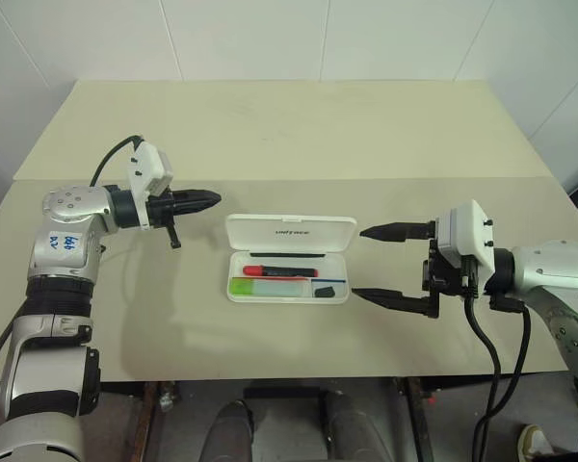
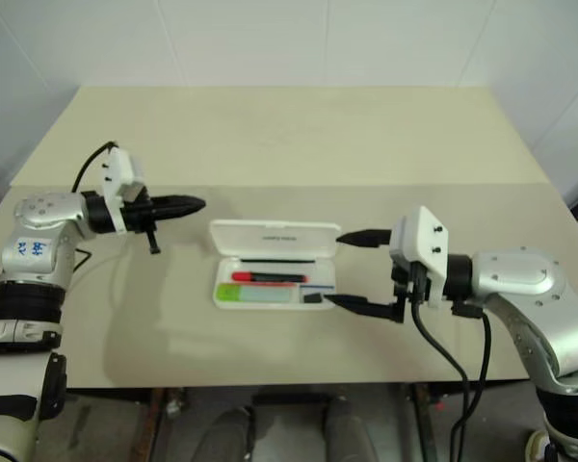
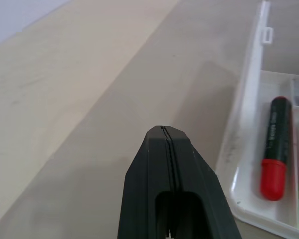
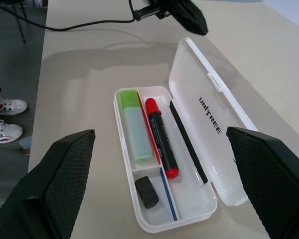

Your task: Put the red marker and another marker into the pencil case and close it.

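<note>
— On the beige table [image 1: 270,125], what takes up the most room?

— The two arms. They reach in from opposite sides toward the middle, where the pencil case [image 1: 289,234] lies with its lid standing open, the dark lettering facing the front.

— How does the left gripper [image 1: 208,200] stand?

— Its two black fingers are pressed together with just a thin seam between them, holding nothing. It hovers just beside the case's left end, near the lid corner, pointing across toward the case.

— And the right gripper [image 1: 379,263]?

— Spread wide, empty. One finger sits level with the lid's right end, the other near the tray's right end, both just off the case and not touching it.

— Where are the markers?

— Both in the tray. The red marker [image 4: 160,138] lies lengthwise in the middle compartment, beside a black strip [image 4: 187,142] nearer the hinge. The green-capped marker [image 4: 135,124] lies in the front compartment, parallel to the red one, with a thin red-and-blue stripe [image 4: 159,174] between them.

— Anything smaller?

— A small black block [image 4: 146,191] in the little compartment at the end of the tray, past the green-capped marker's pale body.
</note>
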### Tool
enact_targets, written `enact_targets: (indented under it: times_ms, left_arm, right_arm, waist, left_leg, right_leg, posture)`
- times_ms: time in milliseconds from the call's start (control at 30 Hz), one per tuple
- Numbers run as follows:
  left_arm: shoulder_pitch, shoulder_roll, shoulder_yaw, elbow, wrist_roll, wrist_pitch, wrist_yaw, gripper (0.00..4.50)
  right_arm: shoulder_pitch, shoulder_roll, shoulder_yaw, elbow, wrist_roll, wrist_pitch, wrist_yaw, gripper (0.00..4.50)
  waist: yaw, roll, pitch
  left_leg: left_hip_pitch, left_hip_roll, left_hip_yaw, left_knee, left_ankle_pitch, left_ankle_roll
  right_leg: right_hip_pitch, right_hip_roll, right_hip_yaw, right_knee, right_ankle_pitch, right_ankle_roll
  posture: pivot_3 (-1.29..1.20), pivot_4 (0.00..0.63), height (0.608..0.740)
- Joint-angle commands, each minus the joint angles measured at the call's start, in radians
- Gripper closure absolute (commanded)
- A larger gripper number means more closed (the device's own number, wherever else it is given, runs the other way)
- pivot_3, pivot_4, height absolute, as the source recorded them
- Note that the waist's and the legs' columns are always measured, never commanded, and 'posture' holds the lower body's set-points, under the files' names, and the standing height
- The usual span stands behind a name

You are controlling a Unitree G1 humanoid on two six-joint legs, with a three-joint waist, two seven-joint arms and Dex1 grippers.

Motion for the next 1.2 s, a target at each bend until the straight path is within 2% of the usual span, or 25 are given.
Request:
enact_targets:
  times_ms: [33,367,767,1200]
  left_arm:
    - [-0.013,0.002,0.001,-0.068,-0.046,0.019,-0.073,4.49]
    - [-0.033,-0.022,-0.061,-0.065,-0.011,0.0,-0.146,4.49]
    - [-0.019,-0.009,-0.211,-0.118,0.042,-0.046,-0.339,4.49]
    - [-0.045,-0.082,-0.322,-0.04,0.165,-0.038,-0.287,4.49]
  right_arm:
    - [0.006,-0.009,-0.03,-0.031,0.005,-0.021,-0.009,0.0]
    - [0.004,-0.006,-0.031,-0.032,0.0,-0.023,-0.018,0.0]
    - [-0.005,-0.012,-0.033,-0.027,-0.008,-0.03,-0.022,0.0]
    - [-0.032,0.004,-0.018,-0.048,-0.009,-0.023,-0.064,0.0]
  waist:
    - [0.001,0.0,0.0]
    - [0.001,0.0,0.0]
    - [0.0,0.0,0.0]
    - [0.001,0.0,0.0]
  left_leg:
    - [0.0,0.0,0.0,0.0,0.0,0.0]
    - [0.0,0.0,0.0,0.0,0.0,0.0]
    - [0.0,0.0,0.0,0.0,0.0,0.0]
    - [0.0,0.0,0.0,0.0,0.0,0.0]
  right_leg:
    - [0.0,0.0,0.0,0.0,0.0,0.0]
    - [0.0,0.0,0.0,0.0,0.0,0.0]
    - [0.0,0.0,0.0,-0.001,0.0,0.0]
    - [0.0,0.0,0.0,-0.001,0.0,0.0]
  posture:
    - [0.0,0.15,0.74]
    - [0.0,0.15,0.74]
    - [0.0,0.15,0.74]
    - [0.0,0.15,0.74]
